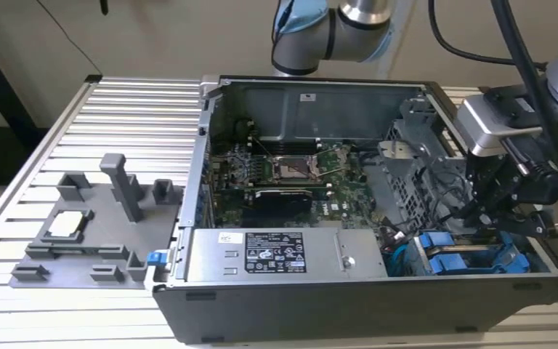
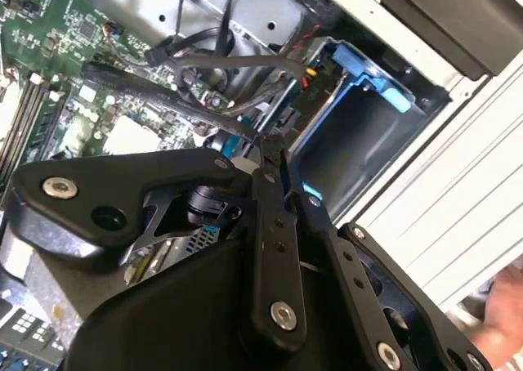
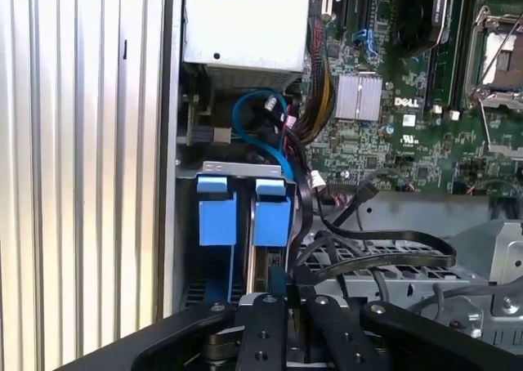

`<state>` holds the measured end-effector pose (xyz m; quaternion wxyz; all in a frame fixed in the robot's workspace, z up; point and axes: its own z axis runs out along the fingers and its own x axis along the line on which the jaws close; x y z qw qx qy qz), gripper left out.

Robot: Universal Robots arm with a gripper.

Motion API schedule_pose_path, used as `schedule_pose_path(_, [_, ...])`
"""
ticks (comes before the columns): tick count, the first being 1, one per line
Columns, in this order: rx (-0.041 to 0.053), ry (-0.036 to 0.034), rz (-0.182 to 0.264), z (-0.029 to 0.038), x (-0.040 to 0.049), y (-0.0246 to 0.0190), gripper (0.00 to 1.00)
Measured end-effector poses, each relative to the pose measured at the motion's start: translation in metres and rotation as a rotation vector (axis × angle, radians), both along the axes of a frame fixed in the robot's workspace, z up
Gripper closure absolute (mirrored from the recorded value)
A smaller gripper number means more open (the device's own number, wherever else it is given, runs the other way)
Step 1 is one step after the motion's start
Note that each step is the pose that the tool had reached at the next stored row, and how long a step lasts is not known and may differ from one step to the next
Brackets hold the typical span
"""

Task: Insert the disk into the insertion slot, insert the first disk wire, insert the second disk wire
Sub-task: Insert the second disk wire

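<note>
One pincer (image 1: 492,211) above blue-framed disk (image 1: 450,262) seated in insertion slot (image 1: 516,265)

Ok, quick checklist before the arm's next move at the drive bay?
1. Blue carriers in the drive bay: ok, two side by side.
2. Carriers fully seated: cannot tell.
3. Gripper at the bay, next to the carriers: ok.
4. Black cables clear of the gripper: not ok, they loop right beside it.
5. Any cable plugged in at the carriers: cannot tell.
</note>
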<state>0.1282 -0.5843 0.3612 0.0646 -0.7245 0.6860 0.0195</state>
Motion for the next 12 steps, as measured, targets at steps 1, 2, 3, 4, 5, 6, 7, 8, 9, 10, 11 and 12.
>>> schedule_pose_path(1, [-0.0003,0.0001,0.000,-0.0012,0.0017,-0.0005,0.84])
schedule_pose_path(2, [-0.0007,0.0001,0.000,-0.0025,0.0027,-0.0007,0.84])
schedule_pose_path(3, [-0.0017,0.0001,0.000,-0.0035,0.0032,-0.0010,0.84])
schedule_pose_path(4, [-0.0027,0.0001,0.000,-0.0045,0.0033,-0.0011,0.84])
schedule_pose_path(5, [-0.0038,0.0001,0.000,-0.0056,0.0034,-0.0012,0.84])
schedule_pose_path(6, [-0.0048,0.0001,0.000,-0.0070,0.0035,-0.0013,0.84])
schedule_pose_path(7, [-0.0058,0.0001,0.000,-0.0083,0.0036,-0.0013,0.84])
schedule_pose_path(8, [-0.0069,0.0001,0.000,-0.0096,0.0036,-0.0013,0.84])
schedule_pose_path(9, [-0.0077,0.0001,0.000,-0.0107,0.0036,-0.0013,0.84])
schedule_pose_path(10, [-0.0079,0.0000,0.000,-0.0119,0.0037,-0.0013,0.84])
schedule_pose_path(11, [-0.0080,0.0000,-0.001,-0.0127,0.0037,-0.0013,0.84])
schedule_pose_path(12, [-0.0082,0.0000,-0.004,-0.0129,0.0040,-0.0012,0.84])
